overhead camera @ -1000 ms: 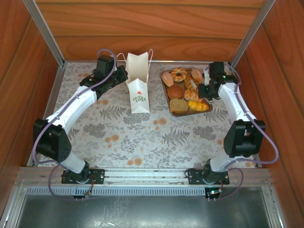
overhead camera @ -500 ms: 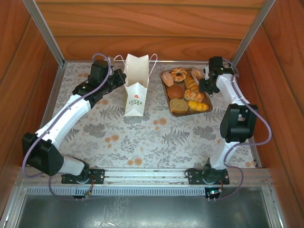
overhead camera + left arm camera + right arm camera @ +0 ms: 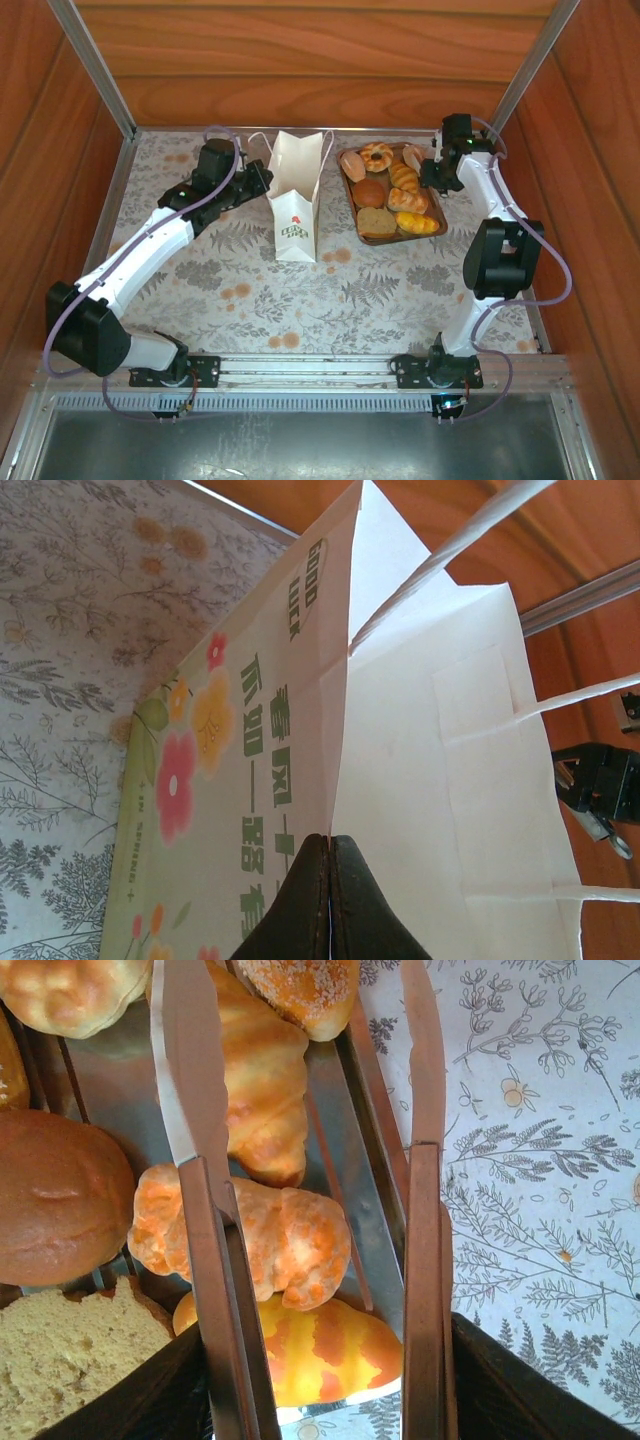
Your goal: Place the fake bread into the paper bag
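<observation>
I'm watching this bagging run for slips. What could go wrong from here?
1. The left gripper pinches only the bag's thin paper edge; a pull may tear or tip it.
2. The right gripper's open fingers straddle the tray rim, so closing may catch the rim instead of bread.
3. The bag mouth looks narrow; bread may hit the rim.

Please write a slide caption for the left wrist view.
Shut left gripper pinches the paper bag rim.

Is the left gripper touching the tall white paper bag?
Touching. In the left wrist view, the left gripper is shut on the edge of the tall white paper bag, the paper pinched between its dark fingers.
</observation>
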